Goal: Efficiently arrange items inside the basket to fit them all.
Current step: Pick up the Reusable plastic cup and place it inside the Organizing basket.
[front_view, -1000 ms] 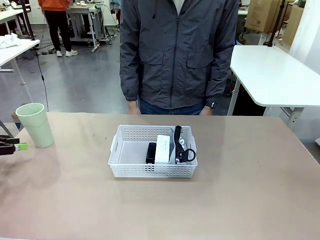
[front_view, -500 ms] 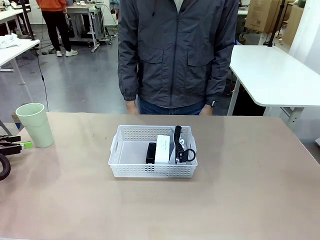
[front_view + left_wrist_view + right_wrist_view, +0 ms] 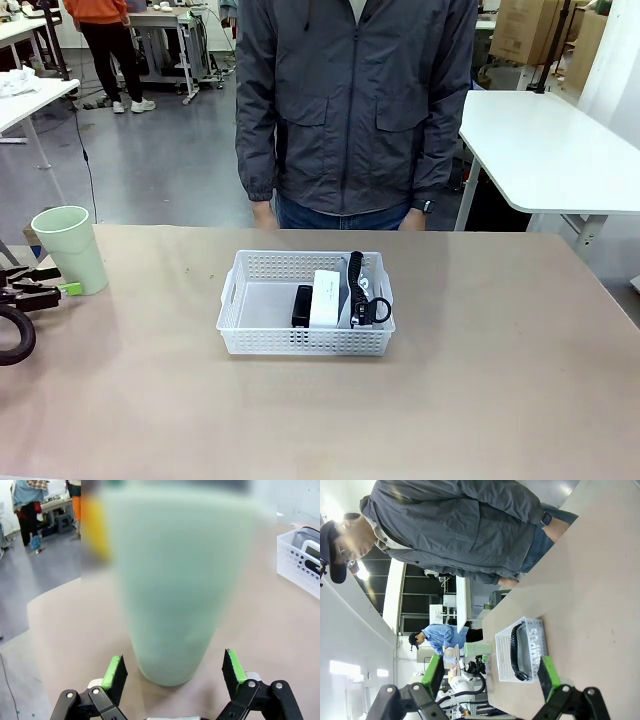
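Observation:
A pale green cup [image 3: 68, 248] stands upright at the table's left, apart from the basket. My left gripper [image 3: 55, 281] is open right beside its base. In the left wrist view the cup [image 3: 175, 580] looms blurred, its foot between the green pads [image 3: 115, 672] without touching them. The white lattice basket [image 3: 262, 340] sits mid-table holding a black stapler [image 3: 302, 305], a white flat box [image 3: 326, 297] on edge and a grey pouch [image 3: 362, 290] with a black strap. My right gripper [image 3: 490, 672] is open and empty, far from the basket [image 3: 504, 652].
A person in a grey jacket [image 3: 355, 100] stands at the far edge, hands down behind the table [image 3: 480, 380]. The basket's left half has bare floor. Another white table [image 3: 550, 150] stands at the back right.
My left gripper has slid rightward along the table toward the cup's base, with more of the arm's cable coming into view. Nothing in the basket has moved.

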You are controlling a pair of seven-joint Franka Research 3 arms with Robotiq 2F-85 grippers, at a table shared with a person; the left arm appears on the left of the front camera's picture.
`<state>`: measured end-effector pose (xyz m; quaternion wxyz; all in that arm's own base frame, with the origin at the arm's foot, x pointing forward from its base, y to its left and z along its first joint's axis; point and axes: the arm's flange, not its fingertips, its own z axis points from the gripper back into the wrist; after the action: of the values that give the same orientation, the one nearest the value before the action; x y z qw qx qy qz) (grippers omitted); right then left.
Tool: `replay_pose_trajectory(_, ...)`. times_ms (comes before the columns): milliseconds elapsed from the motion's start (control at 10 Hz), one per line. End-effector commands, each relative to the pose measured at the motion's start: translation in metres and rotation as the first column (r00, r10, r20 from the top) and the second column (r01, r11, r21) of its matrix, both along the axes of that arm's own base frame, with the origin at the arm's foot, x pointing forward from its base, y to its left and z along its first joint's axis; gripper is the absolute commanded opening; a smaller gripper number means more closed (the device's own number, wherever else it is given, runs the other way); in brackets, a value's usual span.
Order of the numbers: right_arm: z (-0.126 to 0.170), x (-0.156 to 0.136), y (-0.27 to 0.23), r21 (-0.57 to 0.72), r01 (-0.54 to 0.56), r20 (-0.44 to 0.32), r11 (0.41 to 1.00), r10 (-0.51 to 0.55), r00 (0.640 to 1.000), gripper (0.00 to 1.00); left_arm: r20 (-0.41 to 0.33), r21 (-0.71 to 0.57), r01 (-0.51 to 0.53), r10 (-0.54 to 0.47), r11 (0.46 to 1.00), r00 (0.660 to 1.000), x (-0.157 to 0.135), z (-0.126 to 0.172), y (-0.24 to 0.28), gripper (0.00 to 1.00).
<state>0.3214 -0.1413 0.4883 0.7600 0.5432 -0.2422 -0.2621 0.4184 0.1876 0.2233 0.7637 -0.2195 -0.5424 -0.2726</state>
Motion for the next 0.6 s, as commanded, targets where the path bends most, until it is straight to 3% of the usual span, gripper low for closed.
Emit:
replay_pose_trajectory(0,0.005,0.001,0.001,0.032,0.012,0.008,0.999,-0.012,1.0,1.0,0.055,-0.011,0.009,-0.008,1.0,0.998,0.009,-0.009,-0.006,1.0)
replay_pose_trajectory(500,0.005,0.001,0.001,0.032,0.012,0.008,0.999,-0.012,1.0,1.0,0.073,-0.1,0.068,-0.061,0.993,0.995,0.022,-0.007,-0.02,1.0)
